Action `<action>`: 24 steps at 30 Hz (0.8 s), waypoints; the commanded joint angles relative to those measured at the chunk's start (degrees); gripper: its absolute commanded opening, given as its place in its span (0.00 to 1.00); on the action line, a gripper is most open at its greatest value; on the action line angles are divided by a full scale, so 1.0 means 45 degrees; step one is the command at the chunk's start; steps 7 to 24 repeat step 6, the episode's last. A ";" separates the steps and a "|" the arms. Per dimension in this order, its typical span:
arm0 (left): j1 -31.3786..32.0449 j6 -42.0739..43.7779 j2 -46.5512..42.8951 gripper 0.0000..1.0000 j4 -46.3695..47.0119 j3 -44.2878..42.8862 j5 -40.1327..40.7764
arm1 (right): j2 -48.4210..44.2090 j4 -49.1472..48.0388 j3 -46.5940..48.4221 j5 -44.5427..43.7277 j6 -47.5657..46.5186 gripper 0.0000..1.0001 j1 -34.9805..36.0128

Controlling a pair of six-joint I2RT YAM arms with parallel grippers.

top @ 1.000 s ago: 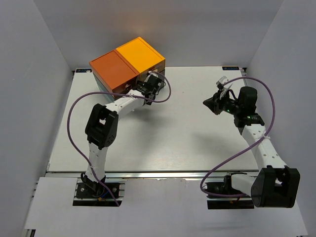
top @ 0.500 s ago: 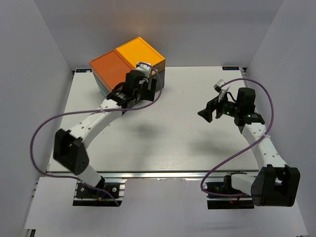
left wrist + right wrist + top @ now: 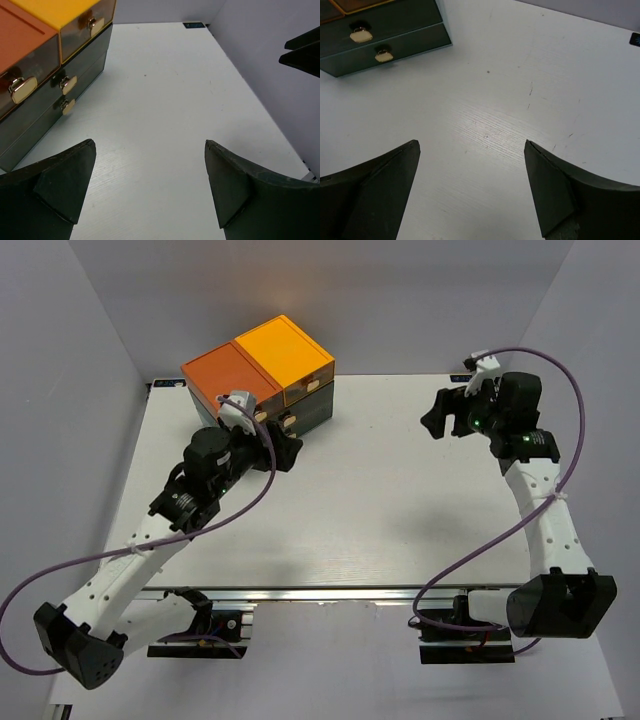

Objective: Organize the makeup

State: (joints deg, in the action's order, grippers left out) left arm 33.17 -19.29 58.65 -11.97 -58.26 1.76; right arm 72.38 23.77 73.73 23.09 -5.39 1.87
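Withdrawn from the drawer box since a second ago, my left gripper gapes empty. Makeup shows nowhere, presumably stowed behind its shut drawers, upper left. My right gripper, raised to upper right, is likewise wide and empty.

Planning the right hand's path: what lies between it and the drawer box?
Nothing: only bare white table between the right hand and the drawer box, shown in the top view.
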 commanded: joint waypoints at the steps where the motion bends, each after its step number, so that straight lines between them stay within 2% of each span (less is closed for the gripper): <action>1: -0.0007 -0.0421 -0.0319 0.98 0.0219 -0.0061 -0.0274 | -0.0030 0.0655 0.0822 -0.0932 0.0963 0.89 -0.0064; 24: -0.0007 -0.0401 -0.0475 0.98 0.0412 -0.0081 -0.0196 | -0.0029 0.0753 0.1154 -0.0893 0.1041 0.89 -0.0064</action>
